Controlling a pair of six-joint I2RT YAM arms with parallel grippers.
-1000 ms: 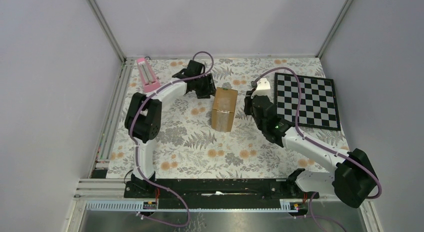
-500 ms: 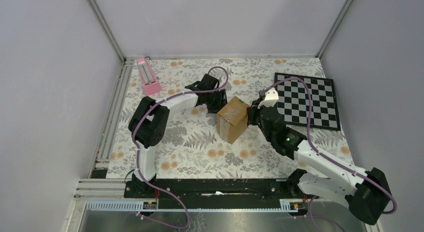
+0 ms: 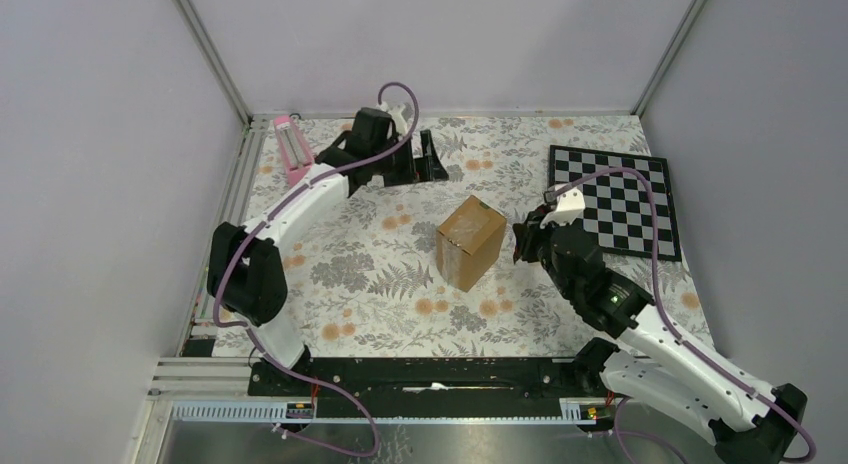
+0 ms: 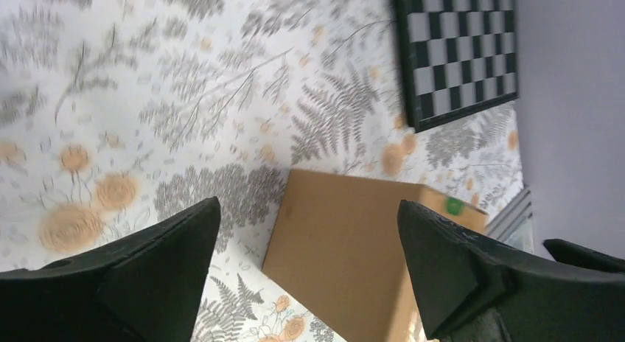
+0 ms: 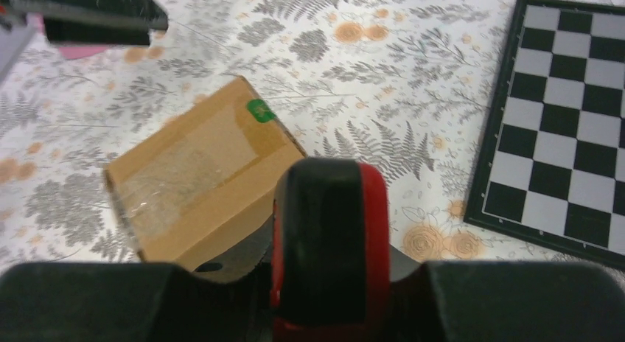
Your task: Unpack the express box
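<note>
The express box (image 3: pixel 470 241), a brown carton with clear tape along its top and a small green sticker (image 5: pixel 258 110), stands in the middle of the floral cloth, turned at an angle. My left gripper (image 3: pixel 424 160) hovers behind it at the back, open wide and empty. In the left wrist view the box (image 4: pixel 346 246) shows beyond the spread fingers (image 4: pixel 147 268). My right gripper (image 3: pixel 524 242) is just right of the box, shut on a red and black tool (image 5: pixel 329 231). The tool's grey tip (image 5: pixel 234 259) points at the box's near side; I cannot tell if it touches.
A black-and-white chessboard (image 3: pixel 615 199) lies at the right rear, close behind my right arm. A pink metronome-like object (image 3: pixel 295 149) stands at the back left by the rail. Grey walls close in the back and both sides.
My left gripper let go of the box, opened wide and drew back to the rear. The box was turned and shifted a little to the right. My right arm slid slightly right, still holding the tool.
</note>
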